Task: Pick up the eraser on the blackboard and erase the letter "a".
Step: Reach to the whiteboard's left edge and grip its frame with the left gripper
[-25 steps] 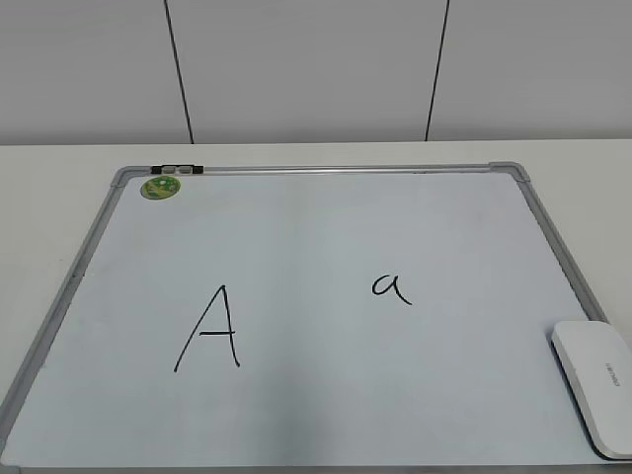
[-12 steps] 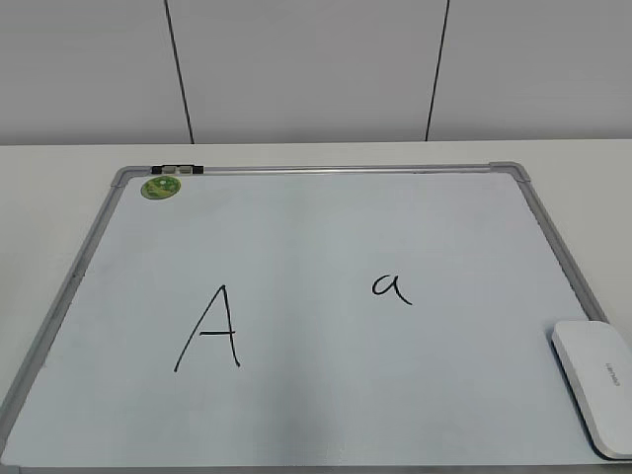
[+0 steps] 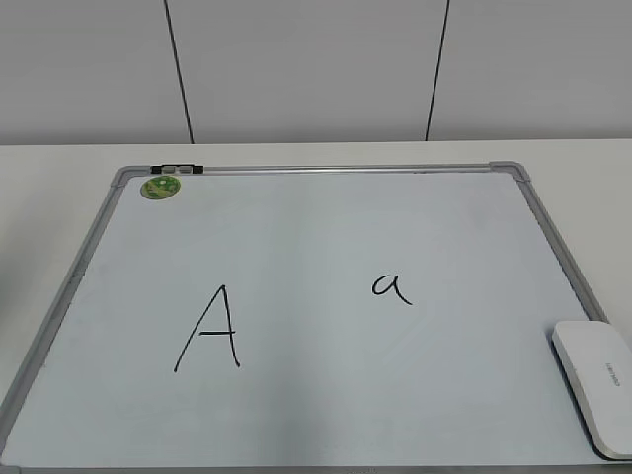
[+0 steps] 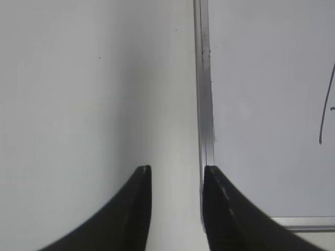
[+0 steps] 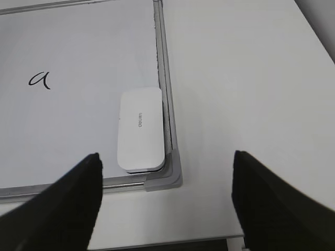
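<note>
The blackboard (image 3: 316, 227), a white board with a grey frame, lies flat on the table. The small letter "a" (image 3: 391, 287) is right of centre; it also shows in the right wrist view (image 5: 40, 79). The white eraser (image 3: 595, 383) lies in the board's near right corner, against the frame (image 5: 140, 129). My right gripper (image 5: 166, 162) is open and empty, high above the table near that corner. My left gripper (image 4: 177, 172) is open and empty, over the table by the board's left frame (image 4: 204, 104). Neither gripper shows in the exterior view.
A large capital "A" (image 3: 209, 329) is written left of centre. A round green magnet (image 3: 160, 187) and a small clip (image 3: 178, 170) sit at the board's far left corner. The table's front edge (image 5: 209, 238) runs just below the board's near right corner cap (image 5: 171, 175).
</note>
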{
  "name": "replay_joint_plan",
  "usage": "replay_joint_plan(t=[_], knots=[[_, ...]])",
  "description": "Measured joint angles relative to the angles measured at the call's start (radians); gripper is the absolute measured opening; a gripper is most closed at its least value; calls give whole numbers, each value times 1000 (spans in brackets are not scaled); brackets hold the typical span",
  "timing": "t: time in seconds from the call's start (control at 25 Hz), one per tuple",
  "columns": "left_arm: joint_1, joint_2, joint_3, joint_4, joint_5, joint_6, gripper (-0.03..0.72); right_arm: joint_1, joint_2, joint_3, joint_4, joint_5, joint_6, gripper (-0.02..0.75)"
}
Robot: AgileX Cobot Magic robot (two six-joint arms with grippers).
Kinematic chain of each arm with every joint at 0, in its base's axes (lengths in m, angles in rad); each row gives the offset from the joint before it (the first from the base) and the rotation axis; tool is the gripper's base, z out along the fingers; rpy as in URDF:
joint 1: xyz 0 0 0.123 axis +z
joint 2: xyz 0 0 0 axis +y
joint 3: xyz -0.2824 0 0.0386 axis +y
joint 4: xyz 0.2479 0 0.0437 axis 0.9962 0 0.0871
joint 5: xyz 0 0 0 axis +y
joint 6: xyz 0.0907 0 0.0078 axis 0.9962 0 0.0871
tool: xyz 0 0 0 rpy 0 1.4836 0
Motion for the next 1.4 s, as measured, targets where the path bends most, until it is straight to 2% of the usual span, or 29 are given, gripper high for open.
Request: replay_joint_plan(t=[0.24, 0.52, 1.4], knots=[[0, 258, -199, -16, 37, 0, 242, 0, 0, 0, 0, 0, 0, 573], [0, 467, -318, -38, 42, 0, 242, 0, 0, 0, 0, 0, 0, 573], [0, 820, -356, -37, -69, 0, 242, 0, 0, 0, 0, 0, 0, 573]])
